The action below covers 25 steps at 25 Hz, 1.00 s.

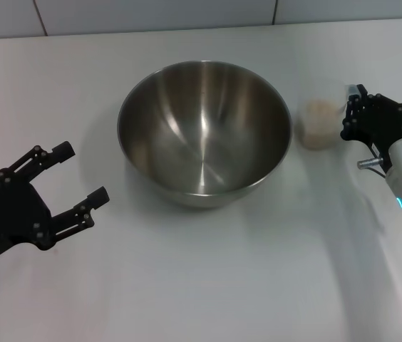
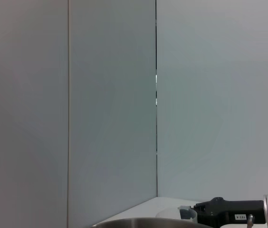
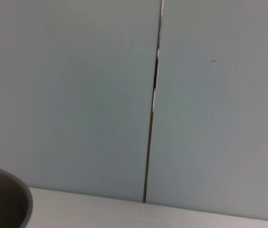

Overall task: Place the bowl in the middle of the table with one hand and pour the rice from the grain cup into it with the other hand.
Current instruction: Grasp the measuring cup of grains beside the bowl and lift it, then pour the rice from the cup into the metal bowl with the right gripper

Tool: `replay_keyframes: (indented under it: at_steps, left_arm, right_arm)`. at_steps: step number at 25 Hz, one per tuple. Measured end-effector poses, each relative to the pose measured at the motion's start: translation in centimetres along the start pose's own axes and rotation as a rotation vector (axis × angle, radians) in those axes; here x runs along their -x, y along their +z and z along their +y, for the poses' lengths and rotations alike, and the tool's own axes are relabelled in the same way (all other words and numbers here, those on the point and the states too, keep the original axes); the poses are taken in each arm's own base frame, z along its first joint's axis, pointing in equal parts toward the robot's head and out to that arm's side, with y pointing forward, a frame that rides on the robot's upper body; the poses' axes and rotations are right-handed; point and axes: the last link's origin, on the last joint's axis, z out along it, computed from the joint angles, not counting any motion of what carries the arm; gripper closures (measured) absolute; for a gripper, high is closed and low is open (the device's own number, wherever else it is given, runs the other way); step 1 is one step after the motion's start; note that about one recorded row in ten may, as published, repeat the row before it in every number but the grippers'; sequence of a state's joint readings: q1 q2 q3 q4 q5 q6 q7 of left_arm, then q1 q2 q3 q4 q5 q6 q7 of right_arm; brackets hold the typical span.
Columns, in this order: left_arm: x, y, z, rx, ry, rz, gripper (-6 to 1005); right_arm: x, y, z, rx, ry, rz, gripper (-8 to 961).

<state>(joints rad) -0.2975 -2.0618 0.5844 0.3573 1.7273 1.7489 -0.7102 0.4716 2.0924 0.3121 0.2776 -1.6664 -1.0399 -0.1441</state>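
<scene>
The steel bowl (image 1: 204, 132) stands upright and empty on the white table (image 1: 208, 285), about in the middle. Its rim also shows in the left wrist view (image 2: 146, 222) and its side in the right wrist view (image 3: 8, 199). The grain cup (image 1: 318, 124) stands just right of the bowl, filled with rice (image 1: 319, 112). My right gripper (image 1: 348, 112) is closed on the cup's right edge, pinching its thin wall; it also shows in the left wrist view (image 2: 224, 213). My left gripper (image 1: 82, 172) is open and empty, left of the bowl and apart from it.
A tiled wall (image 1: 187, 14) runs along the table's far edge. Bare tabletop lies in front of the bowl and at the far left.
</scene>
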Motion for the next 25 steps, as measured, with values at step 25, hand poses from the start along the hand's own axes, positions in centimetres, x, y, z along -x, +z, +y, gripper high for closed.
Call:
replay_keyframes:
  at_steps: [25]
  left_arm:
    - [0.1, -0.1, 0.1, -0.002, -0.006, -0.001, 139]
  right_arm:
    - [4.9, 0.5, -1.5, -0.061, 0.004, -0.296, 920]
